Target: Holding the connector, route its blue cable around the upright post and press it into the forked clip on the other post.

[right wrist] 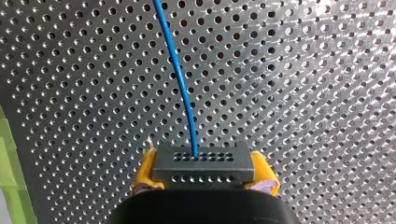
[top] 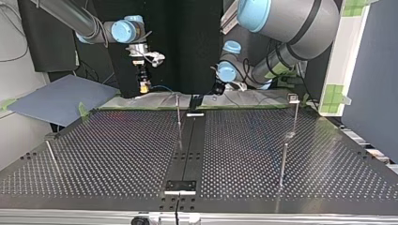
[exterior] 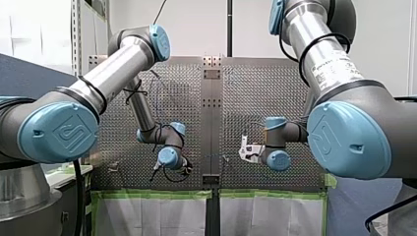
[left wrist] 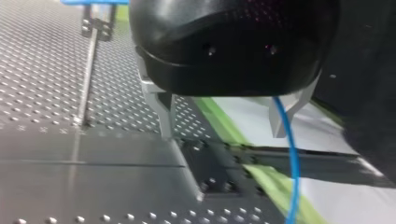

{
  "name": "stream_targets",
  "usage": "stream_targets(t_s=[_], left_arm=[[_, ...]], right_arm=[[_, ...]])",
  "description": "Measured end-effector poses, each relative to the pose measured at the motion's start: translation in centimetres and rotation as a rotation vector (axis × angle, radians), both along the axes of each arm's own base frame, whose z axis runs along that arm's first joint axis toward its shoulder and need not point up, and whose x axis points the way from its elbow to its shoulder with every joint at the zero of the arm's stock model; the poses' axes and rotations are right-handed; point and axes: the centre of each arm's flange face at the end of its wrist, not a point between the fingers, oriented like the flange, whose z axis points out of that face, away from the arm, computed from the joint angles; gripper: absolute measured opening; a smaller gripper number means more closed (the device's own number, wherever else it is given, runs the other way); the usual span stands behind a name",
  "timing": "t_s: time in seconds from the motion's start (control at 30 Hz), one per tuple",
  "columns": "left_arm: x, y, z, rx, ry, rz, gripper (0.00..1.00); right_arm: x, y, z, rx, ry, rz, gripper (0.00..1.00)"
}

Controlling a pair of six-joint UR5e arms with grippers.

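a: where's the black rectangular connector block [right wrist: 204, 163]?
b: clenched between the yellow pads [right wrist: 147, 169] of my right gripper [right wrist: 204, 173], over the silver perforated metal table [right wrist: 303, 70] (holes show all round it).
a: and the thin blue cable [right wrist: 180, 79]?
b: it leaves the connector's face and curves away across the table.
a: my left gripper [left wrist: 224, 119]?
b: its metal fingers [left wrist: 166, 112] stand apart, grasping nothing; the cable hangs just beside one of them.

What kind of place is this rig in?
Probably a robotics lab test cell: perforated table with upright posts, and my right gripper clamped on a connector trailing a blue cable.
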Motion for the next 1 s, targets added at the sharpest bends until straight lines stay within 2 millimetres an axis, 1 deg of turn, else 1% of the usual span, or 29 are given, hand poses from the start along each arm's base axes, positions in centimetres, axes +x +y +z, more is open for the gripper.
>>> stream_targets(t_s=[0.33, 0.53, 0.73, 1.0], left_arm=[[1.1, -0.9, 0.6, -0.143, -0.048, -0.046, 1.0], [1.3, -1.2, 0.7, -0.208, -0.05, -0.06, 1.0], [1.4, -1.2, 0.8, -0.253, -0.041, -0.038, 1.0], [1.6, -0.4, 0.7, -0.308, -0.024, 0.017, 1.0]], right_arm=[[0.1, 0.0, 0.0, 0.006, 0.015, 0.001, 0.0], [0.4, 0.2, 0.0, 0.005, 0.019, 0.008, 0.0], [0.7, 0.5, 0.0, 0.007, 0.02, 0.017, 0.0], [1.1, 1.0, -0.2, 0.02, 0.026, 0.036, 0.0]])
